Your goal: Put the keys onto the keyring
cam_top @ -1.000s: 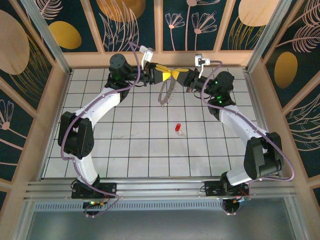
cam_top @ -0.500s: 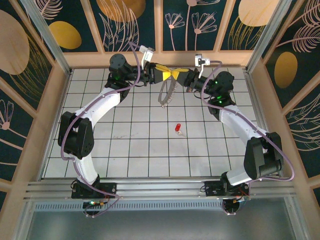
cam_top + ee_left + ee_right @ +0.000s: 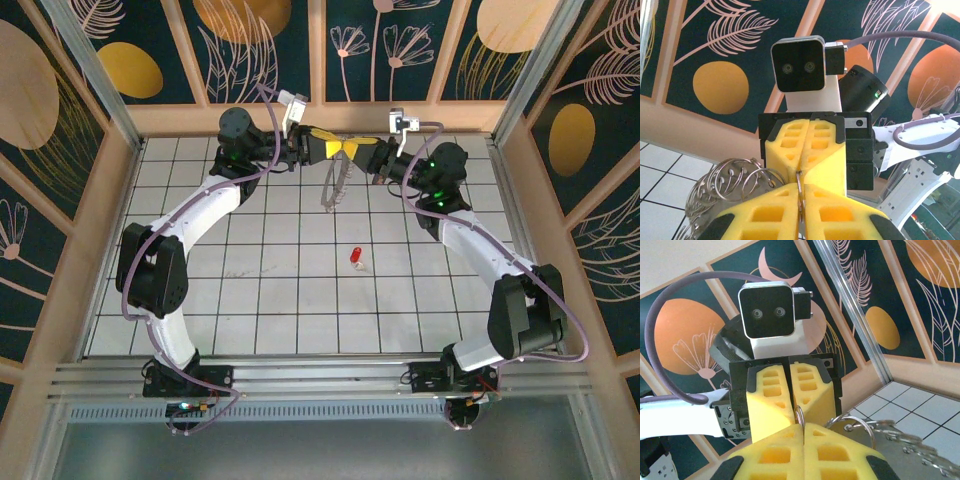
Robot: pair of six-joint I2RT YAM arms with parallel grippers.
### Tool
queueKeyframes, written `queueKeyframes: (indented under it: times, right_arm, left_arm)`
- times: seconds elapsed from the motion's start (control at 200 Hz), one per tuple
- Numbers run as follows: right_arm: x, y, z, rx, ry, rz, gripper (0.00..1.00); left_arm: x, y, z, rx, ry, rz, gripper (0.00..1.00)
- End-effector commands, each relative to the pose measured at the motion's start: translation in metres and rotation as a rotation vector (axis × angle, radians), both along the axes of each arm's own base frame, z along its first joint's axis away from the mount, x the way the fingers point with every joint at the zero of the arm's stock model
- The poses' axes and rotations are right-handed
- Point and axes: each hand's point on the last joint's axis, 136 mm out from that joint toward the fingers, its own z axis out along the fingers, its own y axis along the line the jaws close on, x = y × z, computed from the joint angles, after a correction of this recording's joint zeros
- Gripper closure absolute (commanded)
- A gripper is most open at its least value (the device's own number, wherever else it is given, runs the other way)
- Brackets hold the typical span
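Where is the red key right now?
Top view: the red key lies on the white grid table, just right of centre, apart from and nearer than the hanging keyring.

Robot lab cell, gridded table (image 3: pixel 280 300), aluminium rails (image 3: pixel 320 372), leaf-patterned panel walls (image 3: pixel 60 110)

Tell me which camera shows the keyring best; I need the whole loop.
Top external: the keyring hangs whole there, though small. The left wrist view crops it to wire coils at lower left, the right wrist view to a ridged edge at lower right.
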Motion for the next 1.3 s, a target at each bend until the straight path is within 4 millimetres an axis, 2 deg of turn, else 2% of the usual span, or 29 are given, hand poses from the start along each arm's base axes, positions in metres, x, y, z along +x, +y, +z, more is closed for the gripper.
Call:
queueKeyframes:
  times: [0.0,0.095,0.29,0.355,0.42,0.48,0.545,0.58,0.701,0.851,1.106,1.291]
  right_arm:
    - [-0.01,-0.004,0.023,0.024,-0.088,-0.014,1.0]
    - [-0.009,-0.004,0.023,0.025,-0.087,-0.016,1.0]
    - [-0.004,-0.008,0.025,0.028,-0.067,-0.034,1.0]
    - [0.001,-0.015,0.025,0.029,-0.043,-0.066,0.76]
    - [0.004,-0.026,0.024,0.036,-0.016,-0.107,0.61]
    - [0.006,-0.039,0.02,0.039,0.014,-0.153,0.52]
    - [0.008,-0.053,0.013,0.034,0.051,-0.206,0.49]
    - [0.01,-0.061,0.007,0.031,0.077,-0.238,0.48]
    - [0.012,-0.084,-0.022,0.014,0.188,-0.33,0.45]
    - [0.007,-0.1,-0.066,-0.017,0.309,-0.401,0.43]
    - [0.0,-0.104,-0.128,-0.023,0.466,-0.421,0.42]
    - [-0.002,-0.104,-0.153,-0.032,0.534,-0.427,0.41]
  left_arm:
    - [-0.009,0.0,0.006,-0.014,-0.051,-0.024,0.91]
    - [-0.011,0.001,0.006,-0.011,-0.053,-0.031,1.0]
    - [-0.012,0.002,0.005,-0.003,-0.081,-0.008,1.0]
    - [-0.011,0.003,0.006,0.0,-0.117,0.027,1.0]
    - [-0.011,0.005,0.01,-0.003,-0.172,0.064,1.0]
    - [-0.011,0.008,0.014,-0.012,-0.226,0.102,1.0]
    - [-0.009,0.01,0.016,-0.016,-0.282,0.145,1.0]
    - [-0.016,0.015,0.029,-0.031,-0.337,0.165,1.0]
    - [-0.018,0.021,0.04,-0.046,-0.451,0.237,1.0]
    - [-0.024,0.027,0.055,-0.07,-0.593,0.292,1.0]
    - [-0.036,0.034,0.072,-0.105,-0.741,0.328,1.0]
    - [-0.043,0.038,0.075,-0.106,-0.782,0.345,1.0]
